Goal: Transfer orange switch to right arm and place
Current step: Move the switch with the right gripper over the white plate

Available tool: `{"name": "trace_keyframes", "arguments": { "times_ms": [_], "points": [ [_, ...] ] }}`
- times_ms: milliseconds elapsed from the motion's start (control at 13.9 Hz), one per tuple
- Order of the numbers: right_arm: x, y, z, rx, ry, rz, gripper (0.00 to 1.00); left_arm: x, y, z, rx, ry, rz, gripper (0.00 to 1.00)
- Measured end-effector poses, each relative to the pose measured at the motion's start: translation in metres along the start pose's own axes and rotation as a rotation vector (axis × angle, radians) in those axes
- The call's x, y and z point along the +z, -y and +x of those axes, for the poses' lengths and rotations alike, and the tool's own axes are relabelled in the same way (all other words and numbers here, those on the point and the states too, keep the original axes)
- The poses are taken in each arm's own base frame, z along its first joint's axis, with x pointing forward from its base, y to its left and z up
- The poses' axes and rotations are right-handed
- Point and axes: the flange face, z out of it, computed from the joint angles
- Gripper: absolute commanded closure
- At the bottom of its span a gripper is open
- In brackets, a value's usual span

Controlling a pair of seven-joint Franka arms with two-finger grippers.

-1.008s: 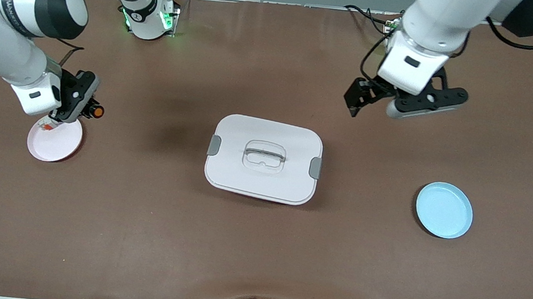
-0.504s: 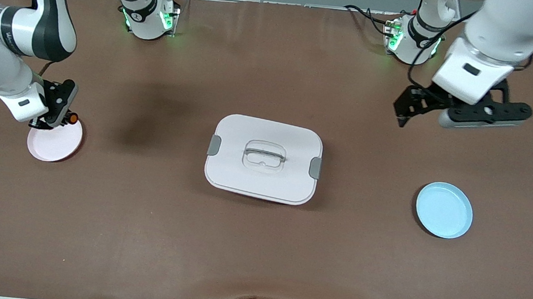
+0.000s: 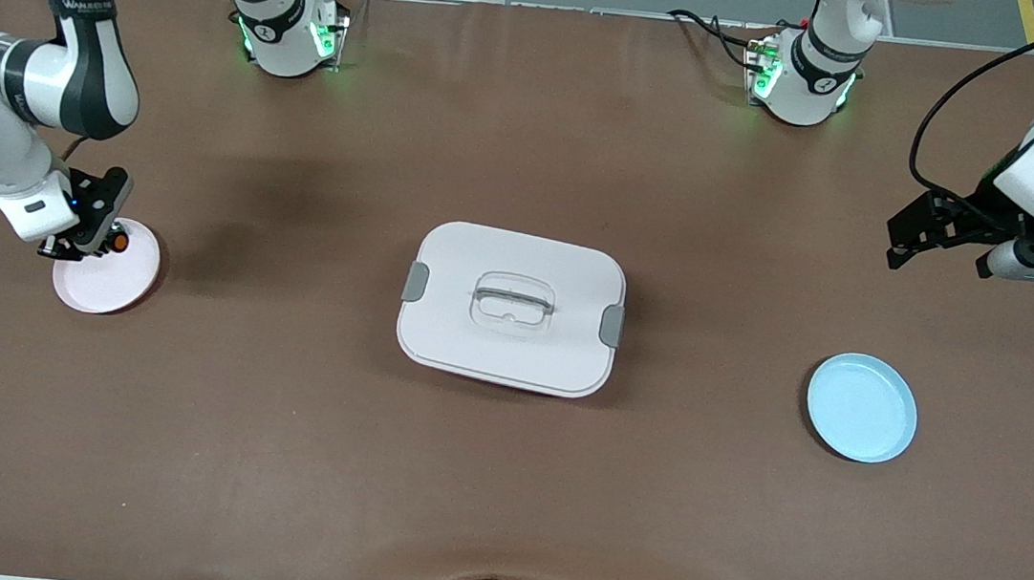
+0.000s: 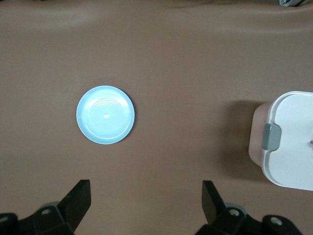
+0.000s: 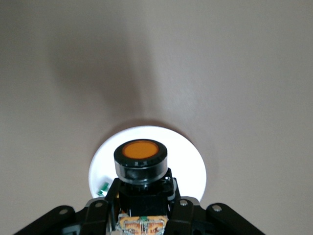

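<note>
My right gripper (image 3: 100, 238) is shut on the orange switch (image 3: 118, 240), a stubby black cylinder with a round orange end. It holds the switch low over the rim of the pink plate (image 3: 109, 286) at the right arm's end of the table. In the right wrist view the switch (image 5: 141, 155) sits between my fingers, over the plate (image 5: 190, 164). My left gripper (image 3: 906, 243) is open and empty, up over bare table at the left arm's end. Its fingers (image 4: 78, 196) stand wide apart.
A white lidded box (image 3: 511, 308) sits mid-table and also shows in the left wrist view (image 4: 288, 142). A light blue plate (image 3: 861, 408) lies toward the left arm's end, seen in the left wrist view too (image 4: 105, 115). A small part with a green bit (image 5: 103, 188) lies on the pink plate.
My right gripper has come down with the switch, from beside the pink plate to over its rim. My left arm has swung away toward its own end of the table, gripper open.
</note>
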Motion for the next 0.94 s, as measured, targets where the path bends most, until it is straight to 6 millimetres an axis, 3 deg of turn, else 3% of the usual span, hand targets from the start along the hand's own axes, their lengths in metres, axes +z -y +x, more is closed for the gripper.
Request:
{"name": "trace_keyframes", "arguments": {
  "times_ms": [288, 504, 936],
  "points": [
    [0.05, 0.003, -0.029, -0.026, 0.012, -0.01, 1.0, 0.003, 0.017, -0.001, 0.024, -0.017, 0.002, 0.0],
    [0.075, 0.002, -0.034, -0.062, 0.029, -0.041, 1.0, 0.004, 0.031, 0.0, 0.016, -0.018, 0.005, 0.0],
    [0.108, 0.003, -0.027, -0.122, 0.037, -0.061, 1.0, 0.004, 0.035, 0.0, 0.009, -0.021, 0.006, 0.0]
  ]
}}
